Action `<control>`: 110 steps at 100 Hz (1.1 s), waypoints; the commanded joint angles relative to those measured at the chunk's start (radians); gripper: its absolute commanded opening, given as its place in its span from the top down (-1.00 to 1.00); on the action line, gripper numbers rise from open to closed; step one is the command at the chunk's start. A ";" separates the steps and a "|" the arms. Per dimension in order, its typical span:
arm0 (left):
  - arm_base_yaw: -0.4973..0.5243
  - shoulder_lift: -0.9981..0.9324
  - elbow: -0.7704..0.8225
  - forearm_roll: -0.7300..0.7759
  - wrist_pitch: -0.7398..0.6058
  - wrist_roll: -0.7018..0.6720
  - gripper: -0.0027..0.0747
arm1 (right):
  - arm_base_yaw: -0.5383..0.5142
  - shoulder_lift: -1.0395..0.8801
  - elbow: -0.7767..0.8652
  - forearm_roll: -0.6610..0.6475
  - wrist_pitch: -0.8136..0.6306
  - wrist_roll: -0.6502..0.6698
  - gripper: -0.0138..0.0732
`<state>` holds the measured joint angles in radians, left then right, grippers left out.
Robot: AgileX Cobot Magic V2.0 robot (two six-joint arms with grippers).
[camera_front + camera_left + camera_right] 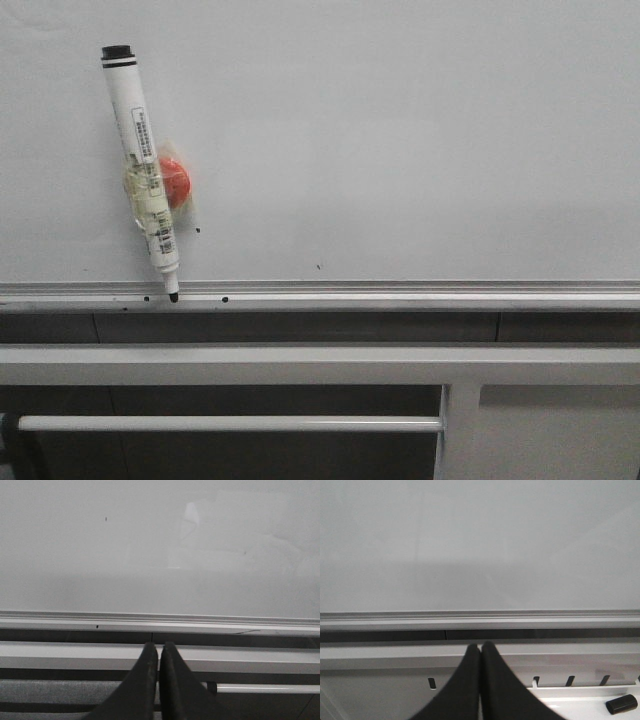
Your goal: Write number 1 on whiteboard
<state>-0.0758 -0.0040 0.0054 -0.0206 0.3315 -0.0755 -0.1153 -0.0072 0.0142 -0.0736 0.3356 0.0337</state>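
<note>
The whiteboard (400, 140) fills the upper part of the front view, with a silver rail (400, 292) along its lower edge. A white marker (142, 170) with a black tip hangs slanted on the board at the left, taped to an orange-red magnet (175, 183); its tip touches the rail. No number 1 stroke shows on the board, only small black specks. My left gripper (159, 646) is shut and empty, below the rail. My right gripper (481, 645) is shut and empty, also below the rail. Neither gripper shows in the front view.
A grey-white metal frame (300, 365) with a horizontal bar (230, 423) runs below the board. A black marker cap (621, 704) lies on a white surface in the right wrist view. A thin dark scratch (248, 630) marks the rail.
</note>
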 commanded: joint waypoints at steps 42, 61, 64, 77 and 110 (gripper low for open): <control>0.002 -0.022 0.006 -0.006 -0.167 -0.008 0.98 | -0.004 -0.018 0.025 0.003 -0.009 -0.005 0.83; 0.002 -0.022 0.006 -0.006 -0.322 -0.008 0.98 | -0.004 -0.018 0.025 0.003 -0.009 -0.005 0.83; 0.002 -0.022 0.006 -0.006 -0.331 -0.008 0.98 | -0.004 -0.018 0.025 0.003 -0.009 -0.005 0.83; 0.002 -0.022 0.006 -0.006 -0.325 -0.008 0.98 | -0.004 -0.018 0.025 -0.006 -0.077 -0.005 0.83; 0.002 -0.022 0.006 -0.003 -0.415 -0.008 0.98 | -0.004 -0.018 0.025 -0.006 -0.329 -0.005 0.83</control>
<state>-0.0758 -0.0040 0.0054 -0.0206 0.0111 -0.0755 -0.1153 -0.0072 0.0160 -0.0736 0.1057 0.0337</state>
